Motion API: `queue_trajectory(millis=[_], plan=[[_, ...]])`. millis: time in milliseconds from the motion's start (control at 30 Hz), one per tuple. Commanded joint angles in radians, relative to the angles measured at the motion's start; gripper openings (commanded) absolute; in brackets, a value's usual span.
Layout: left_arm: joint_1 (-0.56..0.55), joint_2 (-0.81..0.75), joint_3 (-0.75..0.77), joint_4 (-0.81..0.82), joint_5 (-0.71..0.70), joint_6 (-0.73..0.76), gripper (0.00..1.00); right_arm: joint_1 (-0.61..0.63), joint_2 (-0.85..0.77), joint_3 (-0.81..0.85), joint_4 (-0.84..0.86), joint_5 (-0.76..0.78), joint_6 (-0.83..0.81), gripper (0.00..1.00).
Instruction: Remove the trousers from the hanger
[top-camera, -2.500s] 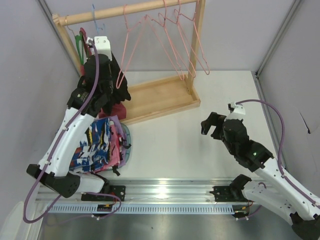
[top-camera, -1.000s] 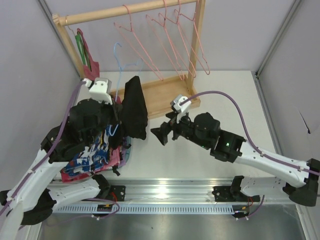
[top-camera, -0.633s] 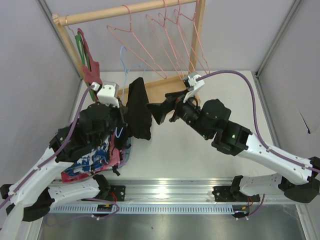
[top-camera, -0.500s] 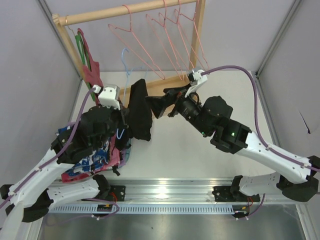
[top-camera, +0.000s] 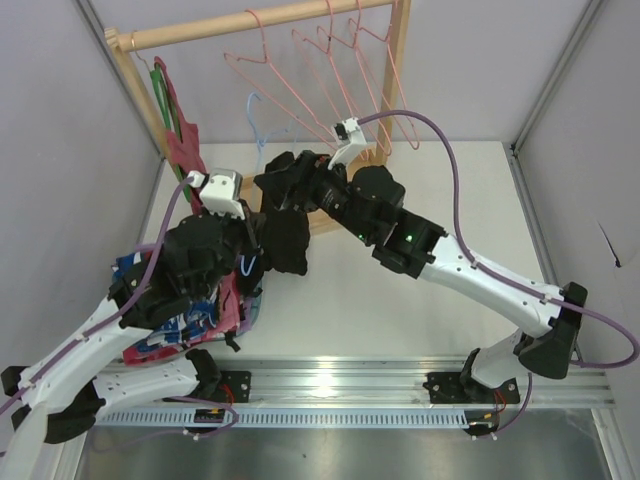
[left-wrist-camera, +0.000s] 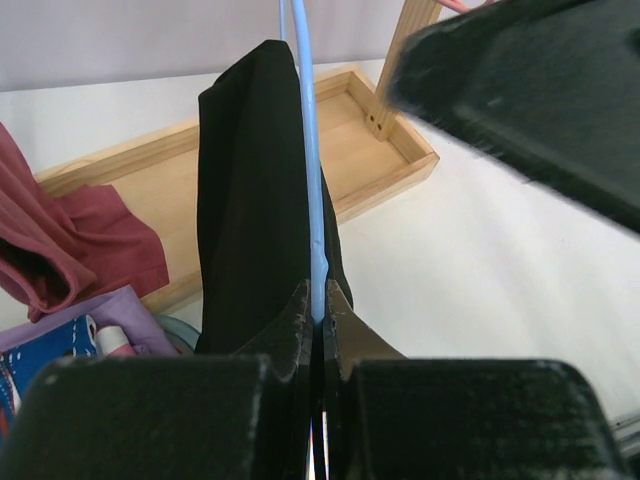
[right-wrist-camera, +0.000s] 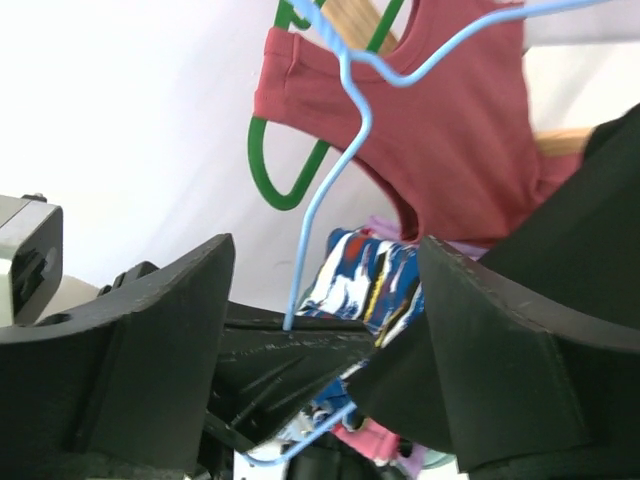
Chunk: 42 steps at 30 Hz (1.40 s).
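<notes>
Trousers (left-wrist-camera: 250, 200) are not yet off the hanger (left-wrist-camera: 311, 150). Left tool (left-wrist-camera: 316, 305) is clamping the blue wire at the lower middle of its view; right tool (right-wrist-camera: 320, 320) is holding its fingers wide apart around the wire. Black cloth is hanging folded over it, soft and narrow, at centre left above the table (top-camera: 500, 200).

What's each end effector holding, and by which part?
Left end effector pinches the light-blue hanger by a straight wire run beside the black trousers. Right end effector is open, holding nothing.
</notes>
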Motion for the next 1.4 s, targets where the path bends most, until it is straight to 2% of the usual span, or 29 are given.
queue_trajectory(millis=[0, 200, 267, 433, 567, 667, 733, 800, 867, 1000, 1100, 1133, 1200, 1367], plan=[[-0.012, -0.013, 0.008, 0.187, -0.03, 0.017, 0.0, 0.0, 0.033, 0.067, 0.089, -0.047, 0.077, 0.78], [-0.015, -0.024, -0.004, 0.207, -0.033, 0.018, 0.0, -0.022, 0.098, 0.09, 0.107, -0.07, 0.123, 0.76], [-0.015, -0.025, -0.015, 0.215, -0.03, 0.015, 0.0, -0.03, 0.108, 0.084, 0.141, -0.086, 0.138, 0.7], [-0.018, -0.021, -0.033, 0.235, -0.026, 0.006, 0.0, -0.033, 0.156, 0.116, 0.173, -0.098, 0.172, 0.65], [-0.021, -0.022, -0.035, 0.227, -0.045, 0.015, 0.0, -0.042, 0.17, 0.11, 0.212, -0.089, 0.21, 0.43], [-0.019, -0.044, -0.048, 0.253, -0.029, 0.023, 0.0, -0.04, 0.179, 0.146, 0.157, -0.078, 0.221, 0.34], [-0.019, -0.051, -0.051, 0.27, -0.013, 0.023, 0.0, -0.033, 0.187, 0.16, 0.137, -0.067, 0.215, 0.34], [-0.021, -0.052, -0.045, 0.265, 0.002, 0.029, 0.0, -0.034, 0.194, 0.147, 0.147, -0.066, 0.238, 0.44], [-0.022, -0.052, -0.047, 0.265, -0.004, 0.035, 0.0, -0.034, 0.203, 0.143, 0.152, -0.07, 0.252, 0.49], [-0.021, -0.042, -0.051, 0.255, -0.03, 0.04, 0.0, -0.036, 0.237, 0.165, 0.156, -0.097, 0.264, 0.47], [-0.021, -0.042, -0.059, 0.259, -0.026, 0.038, 0.0, -0.034, 0.246, 0.171, 0.163, -0.093, 0.263, 0.33], [-0.021, -0.041, -0.056, 0.261, -0.026, 0.038, 0.0, -0.036, 0.251, 0.18, 0.16, -0.093, 0.261, 0.17], [-0.021, -0.041, -0.059, 0.262, -0.026, 0.041, 0.0, -0.039, 0.254, 0.189, 0.15, -0.092, 0.26, 0.02], [-0.024, -0.045, -0.059, 0.264, -0.013, 0.045, 0.0, -0.042, 0.256, 0.196, 0.149, -0.093, 0.261, 0.0]])
